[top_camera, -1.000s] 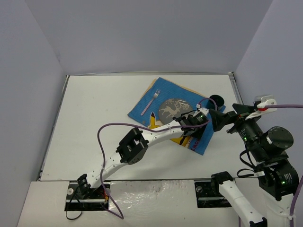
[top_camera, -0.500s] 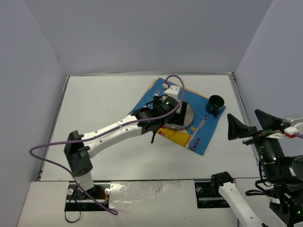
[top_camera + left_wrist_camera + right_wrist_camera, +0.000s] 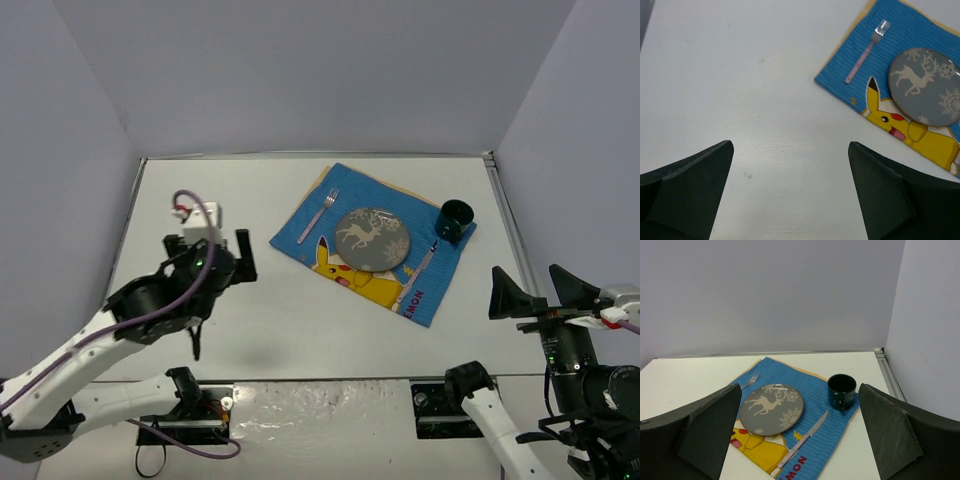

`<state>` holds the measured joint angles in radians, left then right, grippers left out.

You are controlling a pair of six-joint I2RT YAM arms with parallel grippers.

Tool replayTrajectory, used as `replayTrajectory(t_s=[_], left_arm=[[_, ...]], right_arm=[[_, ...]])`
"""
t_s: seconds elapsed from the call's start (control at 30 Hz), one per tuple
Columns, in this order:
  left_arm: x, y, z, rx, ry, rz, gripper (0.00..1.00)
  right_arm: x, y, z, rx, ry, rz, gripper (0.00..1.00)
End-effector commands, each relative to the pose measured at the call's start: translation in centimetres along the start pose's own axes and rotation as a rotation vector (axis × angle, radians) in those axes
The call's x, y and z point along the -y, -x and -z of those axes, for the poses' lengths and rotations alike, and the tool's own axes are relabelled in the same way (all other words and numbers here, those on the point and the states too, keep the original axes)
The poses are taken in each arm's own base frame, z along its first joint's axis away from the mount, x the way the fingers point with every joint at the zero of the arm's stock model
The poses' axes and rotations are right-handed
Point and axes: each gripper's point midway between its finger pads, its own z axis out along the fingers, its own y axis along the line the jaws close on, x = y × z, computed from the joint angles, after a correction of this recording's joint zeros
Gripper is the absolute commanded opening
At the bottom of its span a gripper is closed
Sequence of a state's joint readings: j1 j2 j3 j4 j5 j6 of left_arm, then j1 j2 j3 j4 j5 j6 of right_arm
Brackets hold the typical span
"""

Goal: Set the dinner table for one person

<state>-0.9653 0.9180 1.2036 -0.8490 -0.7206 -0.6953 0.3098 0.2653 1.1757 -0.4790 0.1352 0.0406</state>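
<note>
On the white dinner table [image 3: 250, 320] lies a blue cartoon placemat [image 3: 305, 225] at the back right. It carries a grey reindeer plate [image 3: 371, 239], a fork [image 3: 318, 216] to its left, a knife [image 3: 425, 264] to its right and a dark mug [image 3: 456, 220] at the far right corner. My left gripper [image 3: 220, 298] hangs open and empty over bare table, left of the mat. In the left wrist view the fork [image 3: 865, 60] and plate [image 3: 925, 85] lie beyond the gripper [image 3: 790, 145]. My right gripper [image 3: 530, 285] is open and empty, off the table's right near corner, facing the mug [image 3: 842, 390].
Grey walls enclose the table on three sides. A metal edge rail [image 3: 497, 200] runs along the right side. Both arm bases [image 3: 190, 400] sit at the near edge. A purple cable [image 3: 160, 305] loops along the left arm.
The left arm has drawn back from the plate on the mat to the left near part of the table, and its jaws opened. The right arm pulled back to the near right.
</note>
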Motion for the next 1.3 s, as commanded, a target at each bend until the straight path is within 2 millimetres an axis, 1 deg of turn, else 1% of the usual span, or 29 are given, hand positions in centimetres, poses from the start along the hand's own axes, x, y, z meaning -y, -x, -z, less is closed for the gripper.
replayTrajectory(t_s=[0.0,0.07,0.13,0.27,0.5,0.63,0.9,1.27], left_arm=[[-8.5,-0.8,3.1,0.073,0.188,0.044,0.97],[-10.2,-1.1,3.9,0.091,0.202,0.066,0.97],[-11.5,-1.3,4.4,0.105,0.222,0.064,0.97],[-13.1,-1.6,4.9,0.135,0.244,0.057,0.97],[-14.5,-1.9,5.3,0.167,0.257,0.064,0.97],[-13.9,-2.0,5.0,0.168,0.230,0.058,0.97],[-12.6,-1.9,4.5,0.154,0.209,0.051,0.97],[-11.9,-2.0,3.9,0.151,0.196,0.041,0.97]], right_arm=[[1.1,-0.2,-0.9,0.011,-0.061,0.020,1.00],[1.3,-0.7,-1.0,-0.001,-0.071,0.021,1.00],[1.5,-1.0,-1.1,-0.005,-0.088,0.018,1.00],[1.6,-1.6,-1.3,-0.020,-0.091,0.020,1.00],[1.4,-2.4,-1.6,-0.039,-0.085,0.018,1.00],[1.1,-3.1,-2.1,-0.060,-0.074,0.012,1.00],[0.9,-3.4,-2.8,-0.085,-0.076,0.029,1.00],[0.7,-3.9,-3.8,-0.108,-0.074,0.045,1.00]])
